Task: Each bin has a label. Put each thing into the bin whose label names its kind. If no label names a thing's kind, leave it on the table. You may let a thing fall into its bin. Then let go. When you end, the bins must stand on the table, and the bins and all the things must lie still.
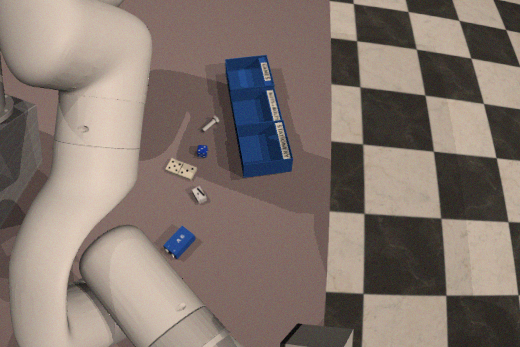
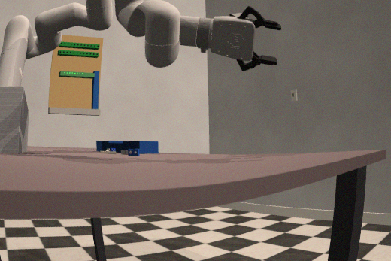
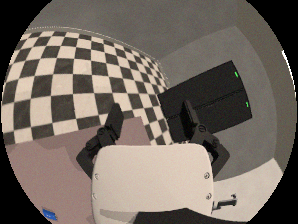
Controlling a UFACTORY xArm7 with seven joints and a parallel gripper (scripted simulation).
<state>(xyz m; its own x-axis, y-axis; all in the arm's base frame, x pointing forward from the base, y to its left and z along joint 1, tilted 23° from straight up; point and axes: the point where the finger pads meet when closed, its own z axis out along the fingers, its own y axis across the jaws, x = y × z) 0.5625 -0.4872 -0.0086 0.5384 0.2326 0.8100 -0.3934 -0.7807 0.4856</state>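
Note:
A row of three blue bins (image 1: pixel 258 115) stands on the table, each with a white label on its right rim; the far one reads "GAMES" and the near one "STATIONERY". Left of the bins lie a grey bolt (image 1: pixel 210 123), a blue die (image 1: pixel 201 151), a cream domino (image 1: pixel 181 168), a small white and grey sharpener-like thing (image 1: pixel 199 194) and a blue battery (image 1: pixel 179 242). My gripper (image 2: pixel 271 42) is open and empty, high above the table and pointing sideways, far from all of them. It also shows in the wrist view (image 3: pixel 156 129).
The table edge runs just right of the bins, with checkered floor beyond. The arm's links (image 1: pixel 75 107) fill the left of the top view. A board with green and blue strips (image 2: pixel 75 74) hangs on the back wall.

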